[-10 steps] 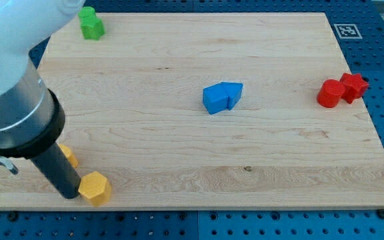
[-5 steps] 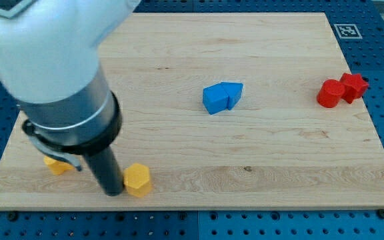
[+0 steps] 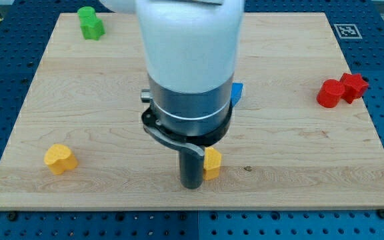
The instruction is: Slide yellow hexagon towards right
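The yellow hexagon [image 3: 213, 163] lies on the wooden board [image 3: 112, 100] near the view's bottom, about midway across. My tip [image 3: 191, 185] is on the board, touching the hexagon's left side. The arm's body hides part of the hexagon and the area above it.
A second yellow block [image 3: 60, 159] lies at the view's lower left. A green block [image 3: 91, 23] sits at the top left. A blue block [image 3: 237, 93] is mostly hidden behind the arm. A red cylinder [image 3: 329, 93] and a red star [image 3: 354, 86] touch at the right edge.
My tip has moved to the view's right along the bottom of the board, pushing the yellow hexagon right. The other yellow block is now uncovered. The arm now hides most of the blue blocks.
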